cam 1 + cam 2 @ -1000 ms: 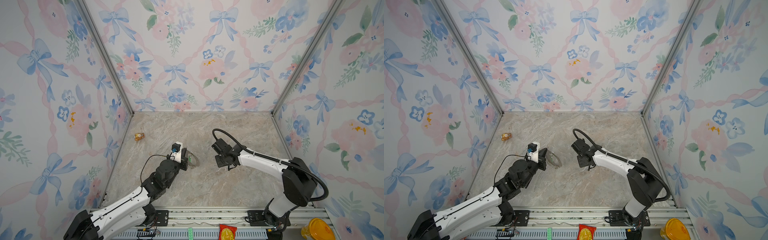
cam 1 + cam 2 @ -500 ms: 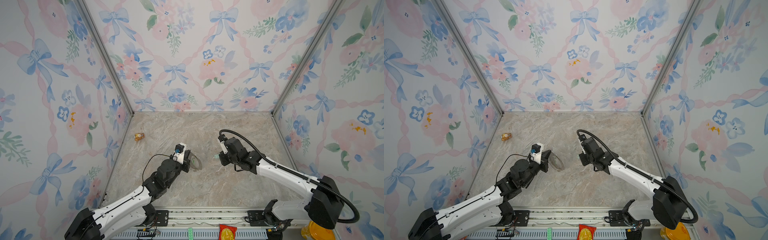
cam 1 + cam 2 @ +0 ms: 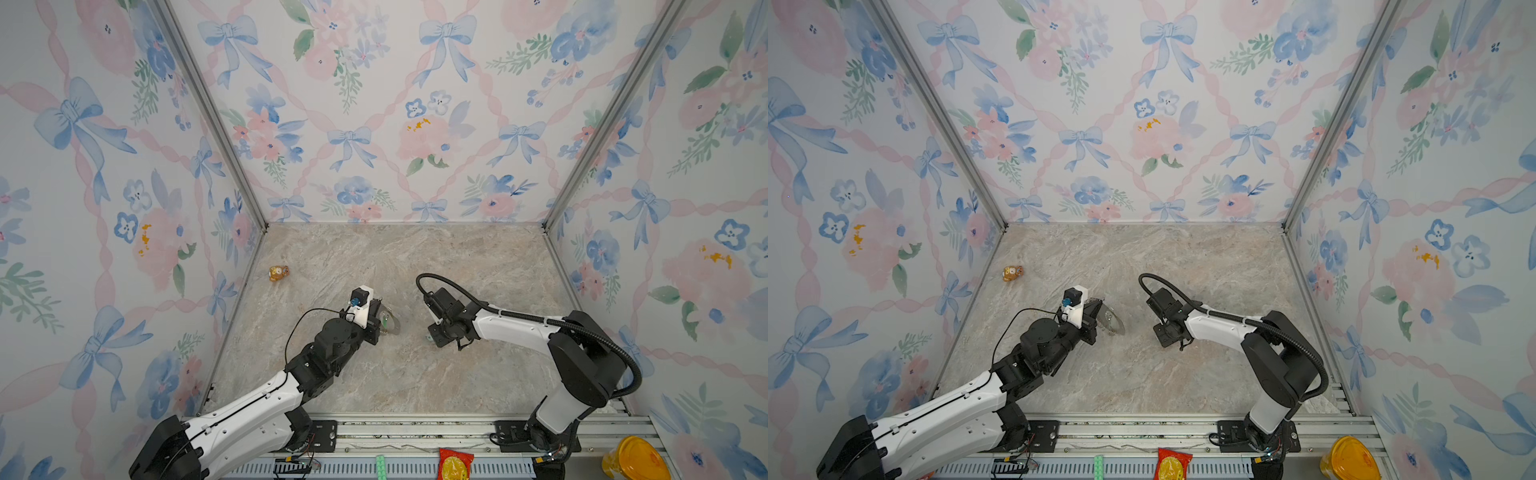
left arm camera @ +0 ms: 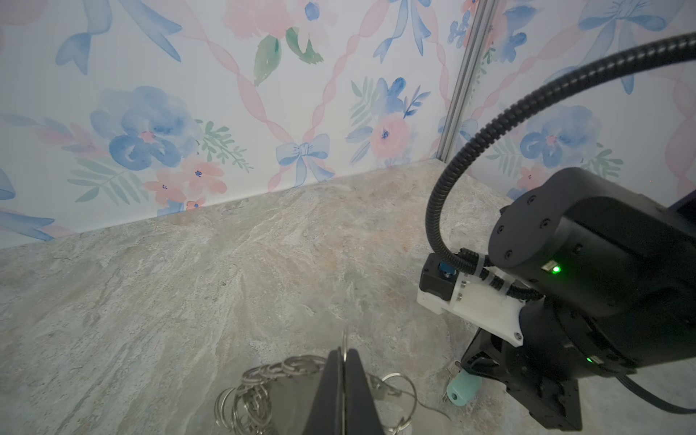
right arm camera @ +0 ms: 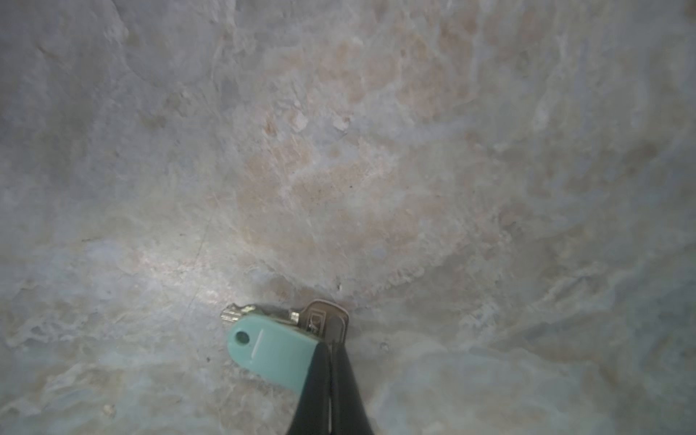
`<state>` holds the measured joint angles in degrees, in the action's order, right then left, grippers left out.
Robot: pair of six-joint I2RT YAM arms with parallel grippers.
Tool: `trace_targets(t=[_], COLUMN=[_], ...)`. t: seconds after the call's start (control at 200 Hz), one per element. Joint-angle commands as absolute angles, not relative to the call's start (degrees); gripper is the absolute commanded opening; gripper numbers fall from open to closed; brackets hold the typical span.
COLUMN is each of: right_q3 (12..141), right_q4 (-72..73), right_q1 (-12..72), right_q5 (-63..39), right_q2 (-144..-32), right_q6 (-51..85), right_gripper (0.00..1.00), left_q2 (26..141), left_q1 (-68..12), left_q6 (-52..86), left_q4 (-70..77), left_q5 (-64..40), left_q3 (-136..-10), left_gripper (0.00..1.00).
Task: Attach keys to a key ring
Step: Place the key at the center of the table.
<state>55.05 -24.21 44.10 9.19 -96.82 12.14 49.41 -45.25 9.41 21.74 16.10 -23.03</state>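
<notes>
Three floral walls (image 3: 374,124) enclose one marbled tabletop (image 3: 415,386)

Wallpaper of blue bows and pink flowers covered three walls (image 3: 374,104); silvery posts (image 3: 209,112) marked the corners above a mottled beige worktop (image 3: 415,257).

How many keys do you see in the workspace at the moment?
2. A mint-tagged key is pinched in the right gripper's tips, down at the table; a bright green key sits at the key ring pinched by the left gripper. Others may hide behind the ring.
</notes>
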Motion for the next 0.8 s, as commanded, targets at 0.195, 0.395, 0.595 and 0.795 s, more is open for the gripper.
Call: trace_targets(t=[0.195, 0.395, 0.595, 0.795], right_q3=[54.7, 56.4, 58.7, 61.0], right_q4=[-26.3, -29.1, -31.7, -33.7], right_q1=[45.7, 45.4, 44.9, 43.8], right_q5=[11.0, 10.9, 10.4, 7.9], right_q2=[-98.1, -96.9, -96.9, -97.9], right_q6=[16.0, 16.7, 17.6, 18.5], right_gripper=[0.03, 0.17, 0.22, 0.28], left_q2=[48.3, 48.1, 48.2, 48.2], left_q1=[-45.6, -45.6, -45.6, -45.7], left_q6=[8.2, 8.2, 8.2, 8.1], left_q4=[25.1, 25.1, 25.1, 25.1], left_q5=[17.5, 17.7, 17.7, 17.9], left_q3=[-23.5, -23.3, -23.2, -23.2], left_gripper=[0.00, 0.00, 0.00, 0.00])
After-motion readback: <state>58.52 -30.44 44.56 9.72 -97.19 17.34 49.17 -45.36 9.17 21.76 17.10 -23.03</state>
